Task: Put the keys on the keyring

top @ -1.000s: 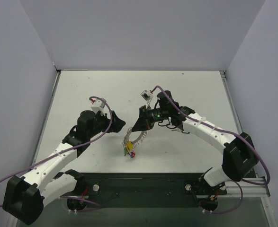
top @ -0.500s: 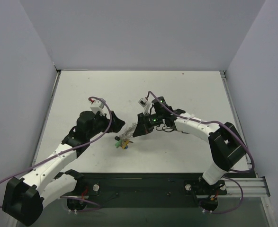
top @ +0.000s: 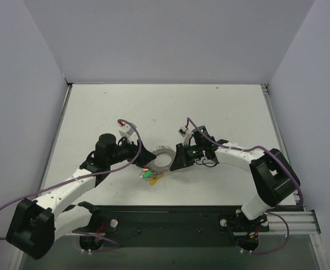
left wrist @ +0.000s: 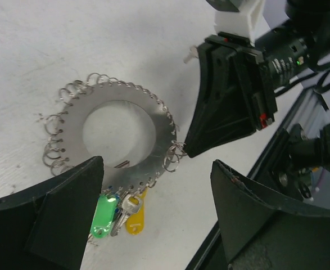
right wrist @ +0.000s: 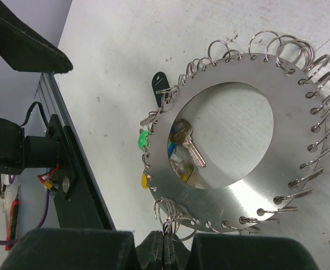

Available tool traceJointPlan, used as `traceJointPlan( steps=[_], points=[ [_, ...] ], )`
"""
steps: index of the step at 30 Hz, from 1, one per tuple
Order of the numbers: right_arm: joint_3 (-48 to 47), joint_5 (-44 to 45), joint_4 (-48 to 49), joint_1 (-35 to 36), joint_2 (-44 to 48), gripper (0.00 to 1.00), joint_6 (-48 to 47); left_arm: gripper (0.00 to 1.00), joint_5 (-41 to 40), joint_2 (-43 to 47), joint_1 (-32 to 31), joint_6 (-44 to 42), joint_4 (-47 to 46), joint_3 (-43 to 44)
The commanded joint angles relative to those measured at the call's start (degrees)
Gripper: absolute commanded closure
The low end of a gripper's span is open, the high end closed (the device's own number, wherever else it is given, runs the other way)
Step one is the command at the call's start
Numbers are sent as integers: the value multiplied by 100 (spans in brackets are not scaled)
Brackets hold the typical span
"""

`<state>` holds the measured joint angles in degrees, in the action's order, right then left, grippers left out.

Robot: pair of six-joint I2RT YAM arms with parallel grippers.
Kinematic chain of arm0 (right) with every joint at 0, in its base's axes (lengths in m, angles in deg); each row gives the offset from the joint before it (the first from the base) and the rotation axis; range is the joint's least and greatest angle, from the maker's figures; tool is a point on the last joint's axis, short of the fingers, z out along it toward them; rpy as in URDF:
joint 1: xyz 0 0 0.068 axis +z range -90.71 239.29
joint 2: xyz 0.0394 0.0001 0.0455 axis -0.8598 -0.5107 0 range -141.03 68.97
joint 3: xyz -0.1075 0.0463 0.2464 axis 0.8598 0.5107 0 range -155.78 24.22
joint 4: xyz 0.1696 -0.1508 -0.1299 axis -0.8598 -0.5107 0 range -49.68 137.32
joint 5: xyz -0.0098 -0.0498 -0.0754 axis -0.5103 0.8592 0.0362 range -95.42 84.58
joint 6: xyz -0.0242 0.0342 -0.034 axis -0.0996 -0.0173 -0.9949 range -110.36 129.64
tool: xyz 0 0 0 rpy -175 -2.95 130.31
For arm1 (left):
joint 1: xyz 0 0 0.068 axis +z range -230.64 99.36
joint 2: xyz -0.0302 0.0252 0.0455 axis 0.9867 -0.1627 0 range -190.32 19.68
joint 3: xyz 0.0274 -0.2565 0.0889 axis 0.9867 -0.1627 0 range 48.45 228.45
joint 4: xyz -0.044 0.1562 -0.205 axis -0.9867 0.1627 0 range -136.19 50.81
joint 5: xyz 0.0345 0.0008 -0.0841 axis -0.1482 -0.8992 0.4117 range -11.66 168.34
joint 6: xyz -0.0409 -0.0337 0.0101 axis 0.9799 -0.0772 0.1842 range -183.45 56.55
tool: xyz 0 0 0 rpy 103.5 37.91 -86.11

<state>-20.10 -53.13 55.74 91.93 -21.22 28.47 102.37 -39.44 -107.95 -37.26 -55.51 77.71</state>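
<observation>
**Observer:** Where do you stand?

**Me:** My right claw [right wrist: 165, 243] is pinched tight on one small wire loop at the right rim of the keyring [left wrist: 120, 93]. It steadies the ring. My left claw [left wrist: 156, 166] hangs wide over the ring's near-left side and holds nothing.

**Observer:** And the ring, the keys?

**Me:** The ring is mid-table, toward the near side, between my two claws. The keys [left wrist: 124, 211] bunch at its near rim: a green head, a yellow head and a bare silver blade. One more blade shows through the ring's hole in the right wrist view, and a black tag [right wrist: 160, 85] sits at the rim. They look hung on the small loops, but I cannot tell that for every one.

**Observer:** Which step, then?

**Me:** By my reckoning it is threading. The right claw anchors the ring and the left is poised to take a key or a loop. The next move calls for a narrow descent by the left claw onto one head only. The keys are tiny and crowded, and partly tucked under the rim. The right must not let go.

**Observer:** Room?

**Me:** Tight across the ring, where my claws face each other closely, so I should come in from the near-left and not straight across. The black base rail [top: 165, 216] lies near the keys on the near side. The table [top: 209, 107] is open to the far and left, and the walls are well apart.
</observation>
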Motion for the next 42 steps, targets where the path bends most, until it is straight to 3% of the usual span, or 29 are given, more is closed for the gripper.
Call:
traceJointPlan(
  steps=[1, 7, 12, 18, 20, 42],
  points=[
    [159, -46, 439, 5, 143, 100, 103, 14, 1794, -460, -46, -220, -974, 212],
    [432, 156, 599, 14, 81, 96, 182, 15, 1860, -1040, -318, -422, -702, 485],
    [520, 445, 590, 5, 212, 72, 218, 15, 1790, -1496, -617, -589, -449, 651],
    [670, 797, 529, -47, 537, 58, 209, 21, 1587, -2155, -1188, -984, -53, 1038],
    [714, 894, 520, -109, 687, 57, 226, 26, 1508, -2297, -1329, -1037, -52, 1117],
    [960, 982, 326, -39, 1039, 57, 182, 42, 586, -3290, -1593, -1117, -236, 1118]
  ],
)
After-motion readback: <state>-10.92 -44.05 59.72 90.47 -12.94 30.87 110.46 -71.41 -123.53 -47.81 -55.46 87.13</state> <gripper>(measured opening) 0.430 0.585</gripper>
